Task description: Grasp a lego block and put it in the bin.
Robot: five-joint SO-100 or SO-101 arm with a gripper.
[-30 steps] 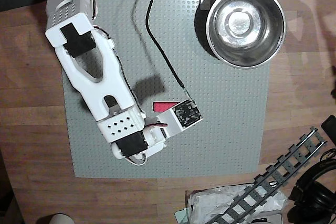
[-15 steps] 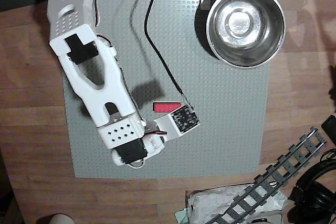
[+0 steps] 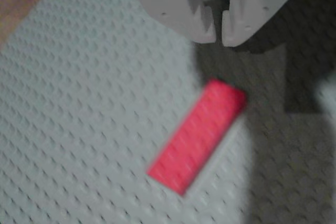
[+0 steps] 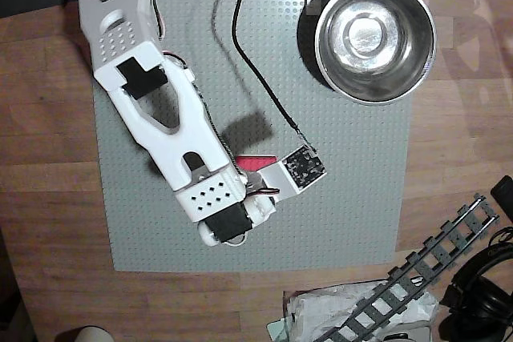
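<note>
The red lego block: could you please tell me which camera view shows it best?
The wrist view: the whole lego block lies uncovered, though blurred, on the grey baseplate just below the tool. In the overhead view the arm covers a small part of it.

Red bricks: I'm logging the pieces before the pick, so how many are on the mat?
1. The red brick lies flat on the grey mat just past the end effector; overhead, the arm covers a small part of it, so others could be hidden.

Overhead view: high, straight down, whole baseplate point(image 4: 353, 198). Wrist view: close, facing down; shares baseplate patch.
</note>
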